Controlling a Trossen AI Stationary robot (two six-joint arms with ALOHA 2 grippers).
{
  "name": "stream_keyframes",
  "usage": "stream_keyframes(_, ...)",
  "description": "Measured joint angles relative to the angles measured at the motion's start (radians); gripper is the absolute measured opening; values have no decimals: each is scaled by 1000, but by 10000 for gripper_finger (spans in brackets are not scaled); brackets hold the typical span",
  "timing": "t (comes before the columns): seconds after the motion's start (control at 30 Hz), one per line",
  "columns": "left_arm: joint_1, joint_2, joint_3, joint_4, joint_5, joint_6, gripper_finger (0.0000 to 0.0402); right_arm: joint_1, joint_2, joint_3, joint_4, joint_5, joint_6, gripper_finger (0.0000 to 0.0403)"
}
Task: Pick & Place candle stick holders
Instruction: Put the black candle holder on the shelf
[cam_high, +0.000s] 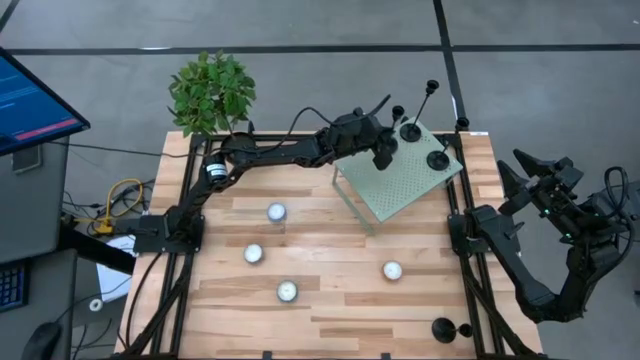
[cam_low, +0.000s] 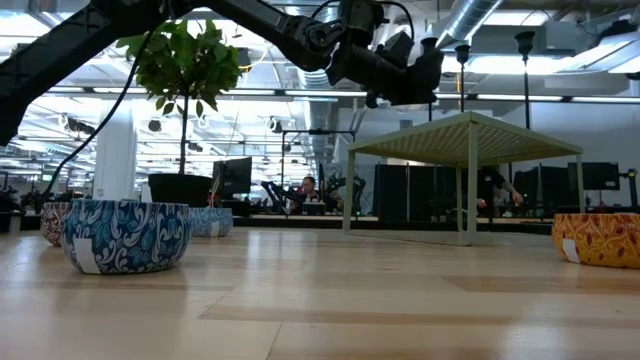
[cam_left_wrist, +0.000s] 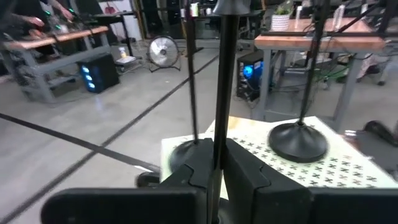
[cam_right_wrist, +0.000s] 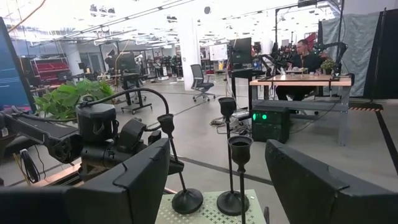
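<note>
Matte-black candle stick holders, disc-based with thin stems, stand on the perforated stand at the bench's far side. The left pincer clamps one stem; right pincer gapes empty.

Held candle stick holder: base hidden behind left gripper, cup cut off at edge.

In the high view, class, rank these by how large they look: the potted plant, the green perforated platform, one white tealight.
1. green perforated platform
2. potted plant
3. white tealight

Platform and plant are close; the plant stands nearer the camera.
</note>
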Motion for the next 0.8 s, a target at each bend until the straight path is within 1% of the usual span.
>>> stream_keyframes(0.4,7,0,0,25,12,-7,24,0,0,0,0,1,-8,255)
stream_keyframes(0.5,6,16,0,66,20,-8,23,0,0,0,1,1,-8,255)
stream_keyframes(0.8,5,34,-1,85,31,-11,23,0,0,0,1,2,-7,255)
